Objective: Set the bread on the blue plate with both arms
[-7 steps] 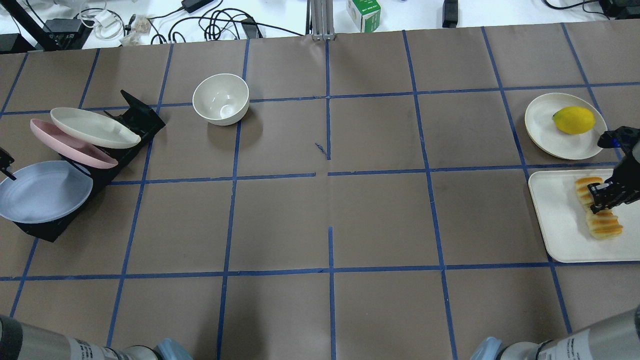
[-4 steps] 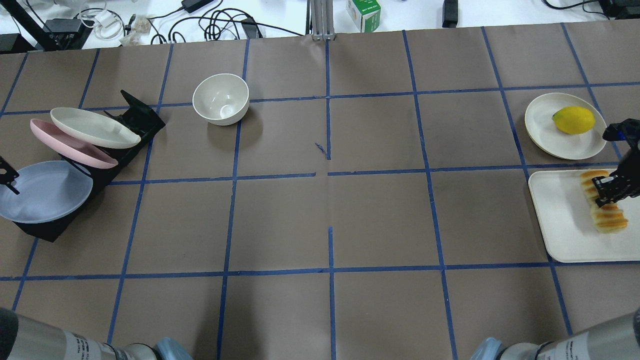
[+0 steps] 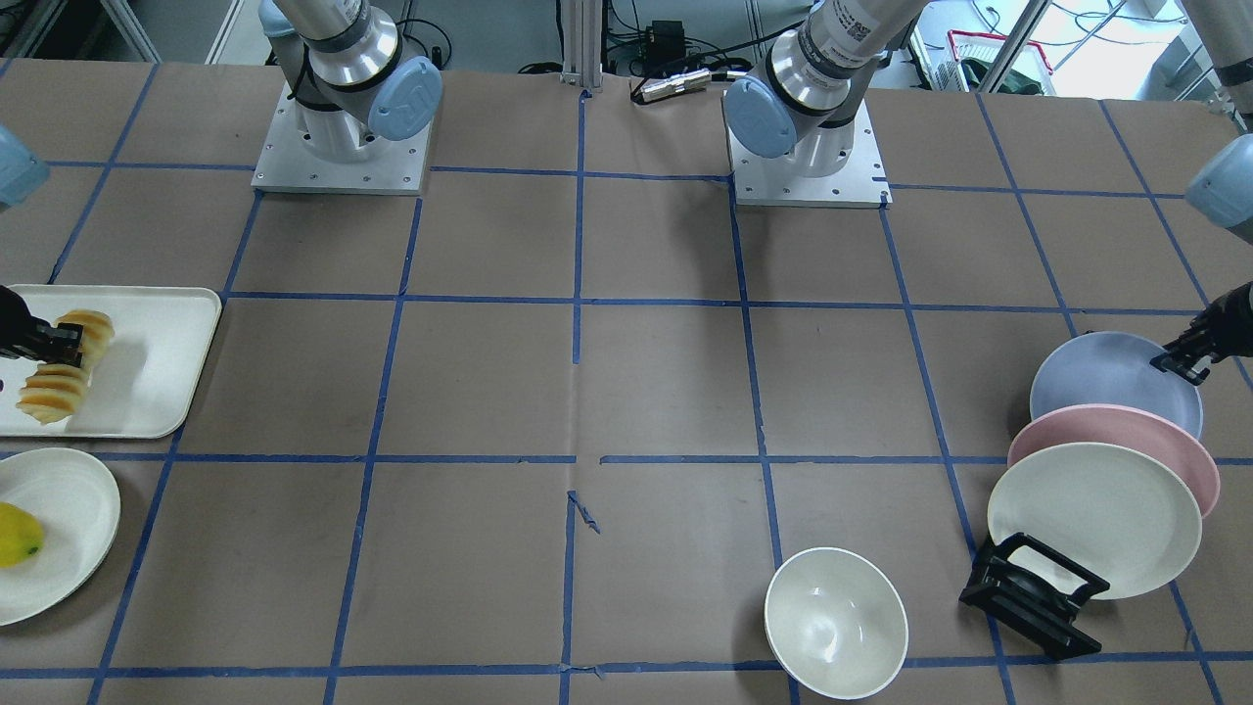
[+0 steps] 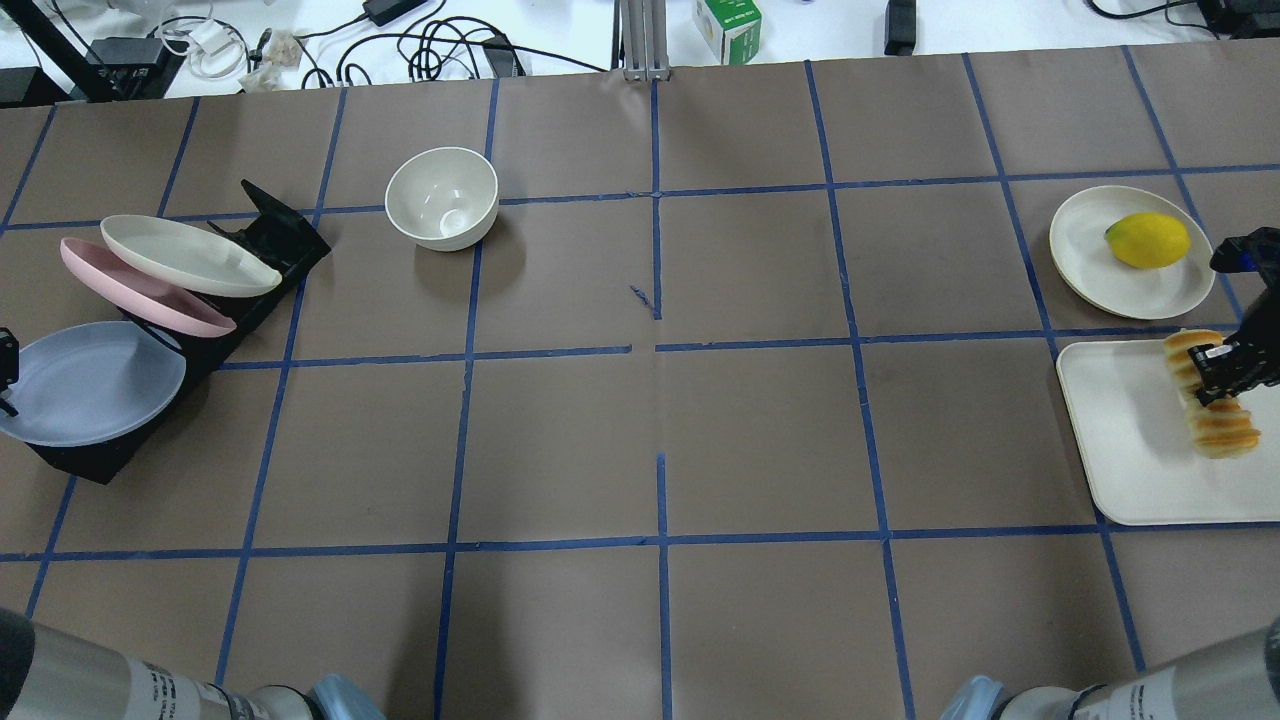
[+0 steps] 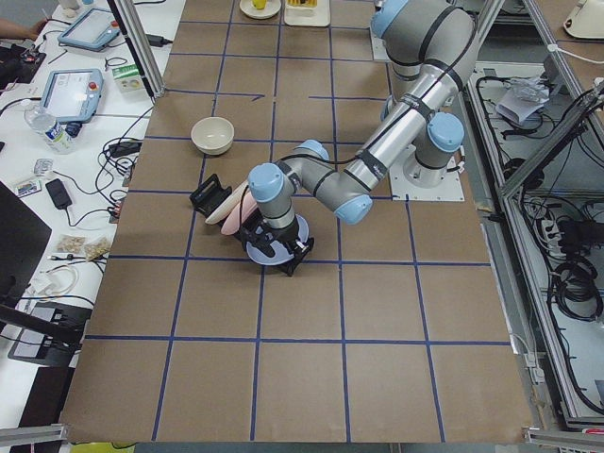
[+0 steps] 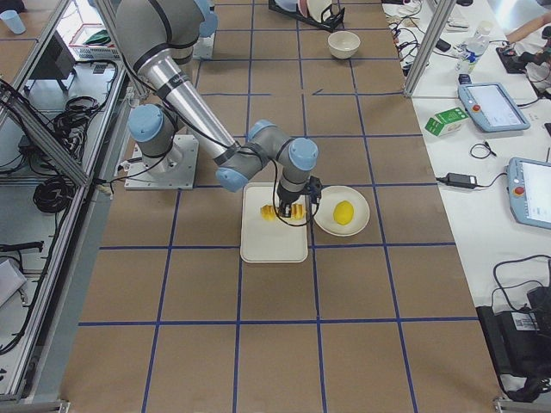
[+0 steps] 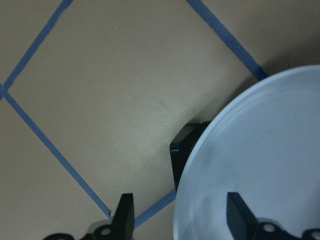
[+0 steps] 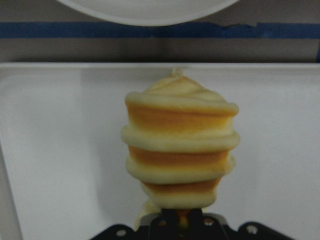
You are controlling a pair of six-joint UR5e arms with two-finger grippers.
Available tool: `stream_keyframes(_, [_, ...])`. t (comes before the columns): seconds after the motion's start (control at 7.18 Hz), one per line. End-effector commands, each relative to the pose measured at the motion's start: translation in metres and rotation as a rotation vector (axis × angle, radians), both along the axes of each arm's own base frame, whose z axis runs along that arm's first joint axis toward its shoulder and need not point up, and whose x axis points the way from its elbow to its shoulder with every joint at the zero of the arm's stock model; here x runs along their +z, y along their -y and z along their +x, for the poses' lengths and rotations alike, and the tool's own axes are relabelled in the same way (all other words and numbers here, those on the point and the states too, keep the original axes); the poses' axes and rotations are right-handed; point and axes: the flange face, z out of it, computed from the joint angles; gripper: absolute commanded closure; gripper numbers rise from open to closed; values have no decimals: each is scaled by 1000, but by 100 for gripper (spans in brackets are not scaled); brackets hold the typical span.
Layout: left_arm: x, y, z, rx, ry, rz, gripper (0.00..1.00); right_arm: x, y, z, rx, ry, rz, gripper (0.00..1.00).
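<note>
The bread point(image 4: 1222, 425), a golden-orange ridged loaf, is clamped near its middle in my right gripper point(image 4: 1216, 378) and hangs over the cream tray point(image 4: 1120, 450). It fills the right wrist view point(image 8: 180, 150) and shows at the left of the front view point(image 3: 59, 387). The blue plate point(image 4: 95, 385) leans in the lowest slot of the black rack point(image 4: 270, 230). My left gripper point(image 4: 5, 365) is at the plate's outer rim. In the left wrist view its fingers point(image 7: 125, 217) stand apart on either side of the rim of the plate point(image 7: 260, 160), closing.
A pink plate point(image 4: 140, 290) and a cream plate point(image 4: 185, 255) lean in the same rack behind the blue one. A cream bowl point(image 4: 442, 197) stands at the far centre-left. A yellow lemon point(image 4: 1148, 240) lies on a cream plate point(image 4: 1085, 250) beyond the tray.
My right gripper has moved the bread only a little. My left gripper has come down to the blue plate's outer rim.
</note>
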Motion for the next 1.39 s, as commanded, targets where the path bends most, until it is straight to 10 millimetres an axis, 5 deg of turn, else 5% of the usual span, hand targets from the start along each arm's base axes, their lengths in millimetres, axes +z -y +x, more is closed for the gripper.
stream_keyframes(0.0, [7,-3,10,9,9,-6,100,9,0,-1,1,-16,-9,95])
stream_keyframes(0.28, [29,-8,11,-5,31,-17,100,30,8,19,39,-44,-36,95])
stream_keyframes(0.56, [90,-20,21,-15,99,20,100,53,5,26,52,-71,-44,95])
stream_keyframes(0.84, [155,-34,11,-43,88,64,100,76,14,57,106,-79,-43,93])
stream_keyframes(0.97, [192,-42,-7,-161,35,101,100,86,15,60,110,-72,-37,93])
stream_keyframes(1.25, [229,-49,-56,-211,-53,42,100,99,19,60,67,-62,-23,92])
